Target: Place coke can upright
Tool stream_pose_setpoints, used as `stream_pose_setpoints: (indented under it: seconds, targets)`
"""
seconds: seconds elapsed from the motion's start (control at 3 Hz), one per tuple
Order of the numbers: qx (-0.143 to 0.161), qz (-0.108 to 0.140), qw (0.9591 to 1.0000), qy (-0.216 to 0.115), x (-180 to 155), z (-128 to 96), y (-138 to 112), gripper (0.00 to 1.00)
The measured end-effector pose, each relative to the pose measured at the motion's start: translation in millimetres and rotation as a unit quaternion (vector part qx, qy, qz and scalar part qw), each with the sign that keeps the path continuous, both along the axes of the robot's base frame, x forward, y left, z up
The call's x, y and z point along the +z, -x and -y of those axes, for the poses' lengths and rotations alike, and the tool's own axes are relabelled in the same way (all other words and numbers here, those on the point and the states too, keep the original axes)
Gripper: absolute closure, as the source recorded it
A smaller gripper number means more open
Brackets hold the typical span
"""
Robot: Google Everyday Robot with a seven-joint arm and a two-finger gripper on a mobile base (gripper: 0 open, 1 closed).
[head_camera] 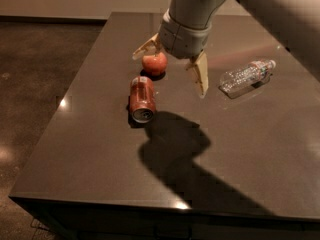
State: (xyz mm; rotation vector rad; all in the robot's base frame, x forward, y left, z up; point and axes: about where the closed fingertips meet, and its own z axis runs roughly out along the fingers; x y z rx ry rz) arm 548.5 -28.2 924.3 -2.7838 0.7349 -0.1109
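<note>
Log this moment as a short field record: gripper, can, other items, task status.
gripper: open, empty, raised over the table, between apple and bottle
coke can: lying on its side, silver end toward the camera, not held
apple: just behind the can
water bottle: on its side, right of the gripper
task status: can not yet upright

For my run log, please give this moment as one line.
gripper: open, above table by apple | coke can: on its side, not held | water bottle: lying down
</note>
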Motion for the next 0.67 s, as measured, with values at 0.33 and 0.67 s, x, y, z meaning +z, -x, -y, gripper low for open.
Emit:
stream_pose_setpoints:
  seconds: [0.33, 0.67]
  targets:
    - [0.045, 0.006, 0.9988, 0.020, -11, -13, 7, 0.00]
    - [0.080, 0.008, 0.9960, 0.039, -21, -24, 15, 0.00]
